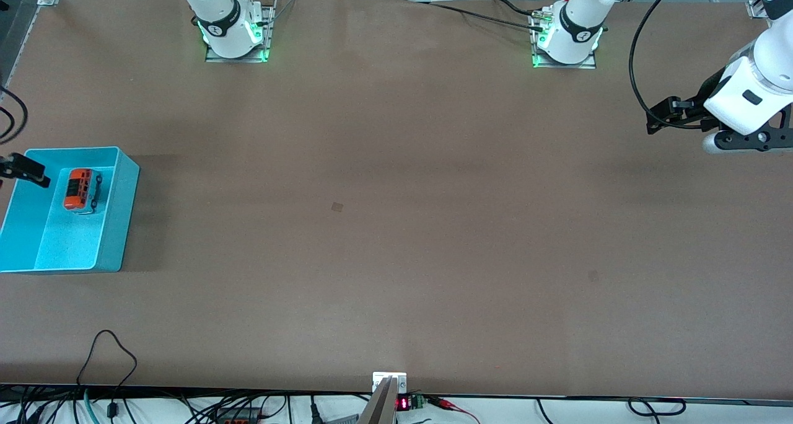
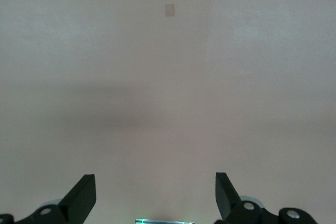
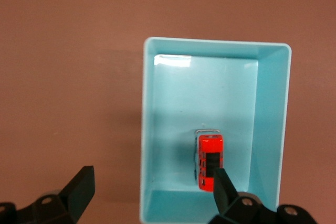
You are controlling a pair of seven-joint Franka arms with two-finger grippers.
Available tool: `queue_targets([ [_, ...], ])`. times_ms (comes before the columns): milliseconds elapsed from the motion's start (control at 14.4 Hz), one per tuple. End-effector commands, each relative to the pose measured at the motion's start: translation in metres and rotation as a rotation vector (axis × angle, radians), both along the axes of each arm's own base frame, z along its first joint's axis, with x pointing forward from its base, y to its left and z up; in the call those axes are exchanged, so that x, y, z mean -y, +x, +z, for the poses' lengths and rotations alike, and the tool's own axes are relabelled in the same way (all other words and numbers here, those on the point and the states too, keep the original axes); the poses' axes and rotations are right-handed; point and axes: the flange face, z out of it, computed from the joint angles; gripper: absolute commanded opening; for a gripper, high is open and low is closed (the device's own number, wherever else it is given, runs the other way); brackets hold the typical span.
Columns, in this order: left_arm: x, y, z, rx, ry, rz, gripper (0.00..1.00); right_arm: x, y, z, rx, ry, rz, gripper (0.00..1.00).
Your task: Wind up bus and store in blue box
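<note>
- Front view: the bus (image 1: 82, 190) lies on the floor of the box (image 1: 124, 225), in the half farther from the camera, at the right arm's end of the table. Only a dark tip of the right gripper (image 1: 25, 169) shows at the picture's edge, over the box's outer wall, with the bus just beside and below it. The left gripper (image 1: 666, 115) hangs over bare table at the left arm's end, well apart from box and bus; that arm waits.
- Left wrist view: the left gripper (image 2: 155, 195) has its fingers (image 2: 81, 196) spread wide with nothing between them, only table (image 2: 168, 77) beneath.
- Right wrist view: the right gripper (image 3: 152, 192) is spread wide and empty, high above the box (image 3: 273, 129). The bus (image 3: 210, 161) rests free on the floor, far below the fingertips (image 3: 223, 187), near a short wall.
- Judgement: storing looks done. The step in hand is the retreat, best made straight up with fingers kept wide.
</note>
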Motion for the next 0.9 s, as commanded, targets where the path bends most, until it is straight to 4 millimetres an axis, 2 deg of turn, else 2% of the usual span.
queue_targets([
  [0,0.001,-0.002,0.007,0.003,-0.018,-0.015,1.00,-0.049,0.001,0.046,-0.034,0.022,-0.021,1.00],
  [139,0.001,-0.002,0.008,0.004,-0.018,-0.015,1.00,-0.088,-0.001,0.073,-0.064,0.033,-0.038,1.00],
  [347,0.001,-0.001,0.007,0.003,-0.017,-0.017,1.00,-0.142,-0.002,0.090,-0.127,0.038,-0.039,1.00],
  [624,0.001,-0.002,0.008,0.004,-0.017,-0.017,1.00,-0.168,-0.007,0.088,-0.180,0.028,0.000,1.00],
  [833,0.002,-0.002,0.008,0.004,-0.018,-0.017,1.00,-0.174,-0.009,0.088,-0.185,0.026,0.009,1.00],
])
